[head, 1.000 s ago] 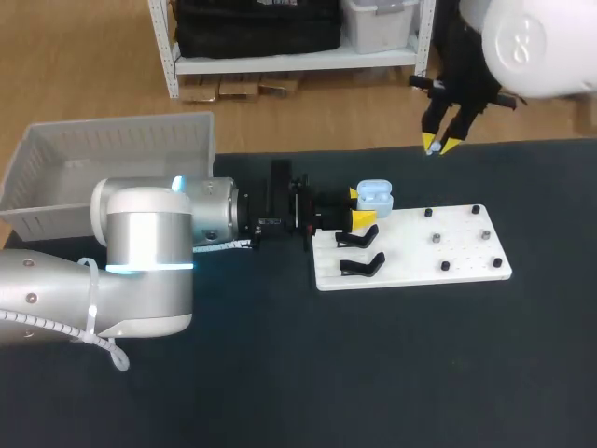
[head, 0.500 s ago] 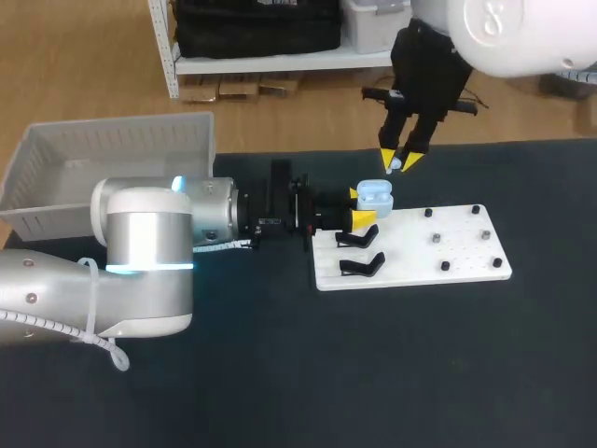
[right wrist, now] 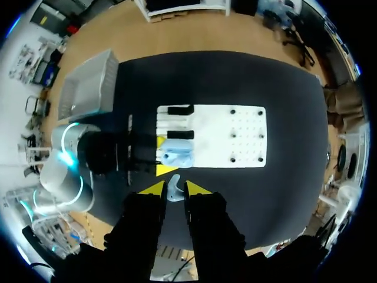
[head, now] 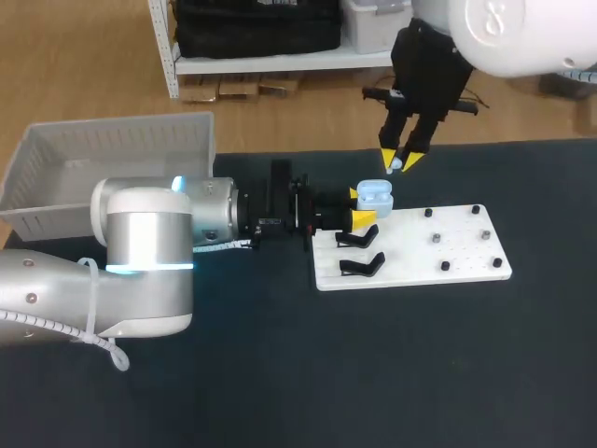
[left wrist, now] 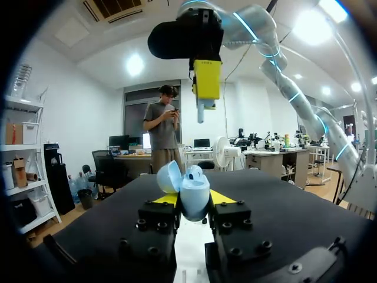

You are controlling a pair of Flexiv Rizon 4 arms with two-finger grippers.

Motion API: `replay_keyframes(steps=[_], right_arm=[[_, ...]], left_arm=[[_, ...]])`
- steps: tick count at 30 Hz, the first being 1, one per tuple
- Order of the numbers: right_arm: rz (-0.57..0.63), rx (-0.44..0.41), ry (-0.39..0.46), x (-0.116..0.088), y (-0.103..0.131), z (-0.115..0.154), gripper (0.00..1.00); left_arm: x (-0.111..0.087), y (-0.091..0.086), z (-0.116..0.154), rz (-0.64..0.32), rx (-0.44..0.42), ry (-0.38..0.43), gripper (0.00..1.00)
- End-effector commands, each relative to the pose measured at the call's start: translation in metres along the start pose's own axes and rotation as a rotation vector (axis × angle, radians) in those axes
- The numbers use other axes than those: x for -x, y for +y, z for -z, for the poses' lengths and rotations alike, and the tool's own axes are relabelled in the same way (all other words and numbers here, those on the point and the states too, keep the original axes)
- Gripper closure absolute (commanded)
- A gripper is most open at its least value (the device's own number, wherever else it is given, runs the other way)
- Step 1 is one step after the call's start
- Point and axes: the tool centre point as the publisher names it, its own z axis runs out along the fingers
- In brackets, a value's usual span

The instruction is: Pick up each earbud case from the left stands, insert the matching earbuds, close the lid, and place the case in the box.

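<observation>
Since one second ago, your right gripper has swung in from 3 o'clock, pinching an earbud. The open case, clamped in your left gripper, lies near, at 7 o'clock from the earbud.

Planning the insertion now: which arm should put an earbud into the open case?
Right. The right hand grips an earbud above the open case, which the left hand holds.

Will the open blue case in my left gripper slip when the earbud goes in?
Likely rigid: the case holds its rounded shape in the left gripper. Its smooth curved shell may slip. The raised lid may swing if bumped.
</observation>
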Motion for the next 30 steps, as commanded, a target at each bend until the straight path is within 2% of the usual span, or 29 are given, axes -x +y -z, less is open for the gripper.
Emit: replay_keyframes(steps=[1, 5, 11, 23, 30], right_arm=[[0.07, -0.002, 0.027, 0.006, 0.01, -0.005, 1.0], [0.153, -0.047, 0.046, 0.005, 0.019, -0.012, 1.0], [0.236, -0.101, 0.074, 0.003, 0.019, -0.02, 1.0], [0.247, -0.118, 0.082, 0.0, 0.004, -0.033, 1.0], [0.287, -0.134, 0.089, 0.001, 0.007, -0.04, 1.0]], left_arm=[[-0.001, -0.002, 0.0, -0.004, 0.007, -0.004, 1.0], [-0.001, -0.002, 0.0, -0.004, 0.007, -0.004, 1.0], [-0.001, -0.002, 0.0, -0.004, 0.007, -0.004, 1.0], [-0.001, -0.002, 0.0, -0.004, 0.007, -0.004, 1.0], [-0.001, -0.002, 0.0, -0.004, 0.007, -0.004, 1.0]])
